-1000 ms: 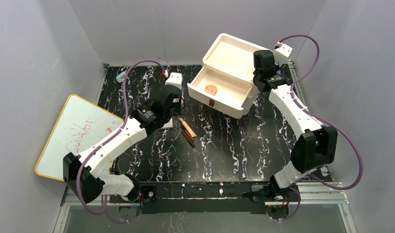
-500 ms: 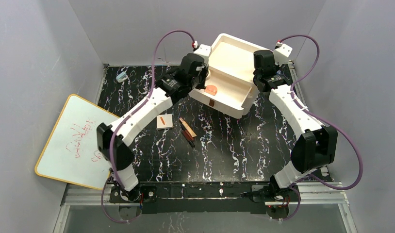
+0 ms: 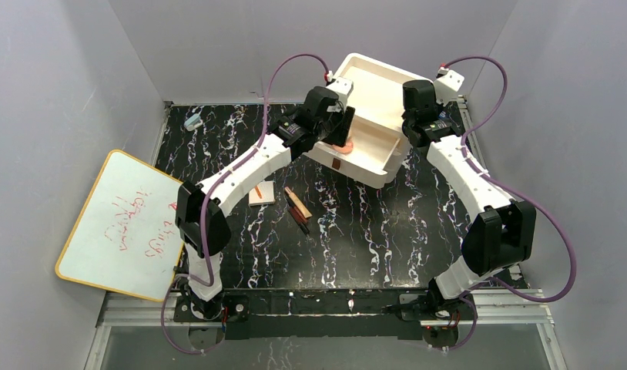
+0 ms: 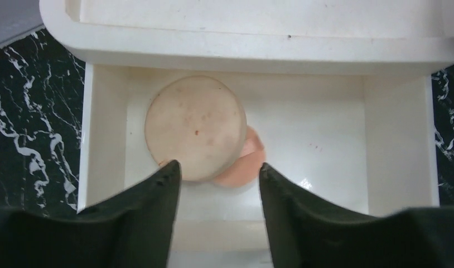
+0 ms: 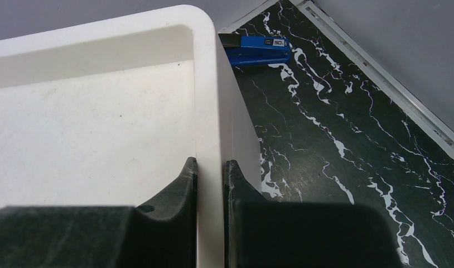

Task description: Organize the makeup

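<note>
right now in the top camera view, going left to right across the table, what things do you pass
whiteboard -> tan square pad -> pencils -> drawer box

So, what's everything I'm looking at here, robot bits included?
table: one, black with white veins
white drawer box: one, white, far side, drawer pulled open
larger disc: one, pale tan, in the open drawer, overlapping the smaller
smaller disc: one, pink, same drawer
sticks and pencils: a few, tan and black-red, table middle; count unclear
flat tan piece: one, tan, left of them
thin orange stick: one, on that piece
light-blue object: one, far-left corner
whiteboard: one, white, yellow rim, red scribbles, left edge
blue object: one, on the table behind the box
arms: two, white, black joints, near edge
left fingers: two, black, open above the drawer
right fingers: two, black, shut on the box's side wall
</note>
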Robot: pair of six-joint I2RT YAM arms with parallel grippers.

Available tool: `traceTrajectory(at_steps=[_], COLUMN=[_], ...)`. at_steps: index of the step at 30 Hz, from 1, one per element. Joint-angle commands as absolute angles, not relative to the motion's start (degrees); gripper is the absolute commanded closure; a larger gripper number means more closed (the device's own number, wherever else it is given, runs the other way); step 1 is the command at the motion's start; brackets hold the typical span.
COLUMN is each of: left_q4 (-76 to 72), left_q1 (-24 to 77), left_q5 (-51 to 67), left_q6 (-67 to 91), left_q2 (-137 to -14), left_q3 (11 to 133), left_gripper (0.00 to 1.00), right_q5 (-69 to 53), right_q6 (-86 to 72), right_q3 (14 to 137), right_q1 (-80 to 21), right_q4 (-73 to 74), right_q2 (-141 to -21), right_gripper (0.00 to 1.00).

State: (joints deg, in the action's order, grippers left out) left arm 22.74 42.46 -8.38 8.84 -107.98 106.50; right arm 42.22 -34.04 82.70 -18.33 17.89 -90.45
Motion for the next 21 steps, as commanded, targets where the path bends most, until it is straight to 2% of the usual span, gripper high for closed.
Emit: traceTrajectory(at_steps=[1, 2, 5, 17, 21], left_q4=[20.7, 20.5, 18.4, 8.6, 5.0], left_q1=[42.2, 42.2, 42.2, 42.2, 42.3], left_q5=[-7.7, -8.0, -9.6, -10.6, -8.4], left_q6=[7.7, 7.3, 5.8, 8.5, 9.5], left_q2=[-106.4, -106.0, -103.0, -73.5, -69.3], left_q3=[106.7, 106.7, 104.8, 73.4, 65.5], left_gripper=[0.41, 0.36, 0.31, 0.31, 0.31], right_q5=[39.5, 39.4, 39.2, 39.1, 38.9], right_q6=[-35.2, -35.2, -35.1, -34.9, -35.0], right_q3=[79.0, 79.0, 79.1, 78.3, 78.0], right_q1=[-17.3, -17.3, -17.3, -17.3, -17.3], right_q4=[30.5, 30.5, 30.7, 30.9, 30.9], right_q2=[-93.8, -93.9, -94.2, -94.6, -95.1], right_gripper=[0.99, 0.99, 0.99, 0.99, 0.99])
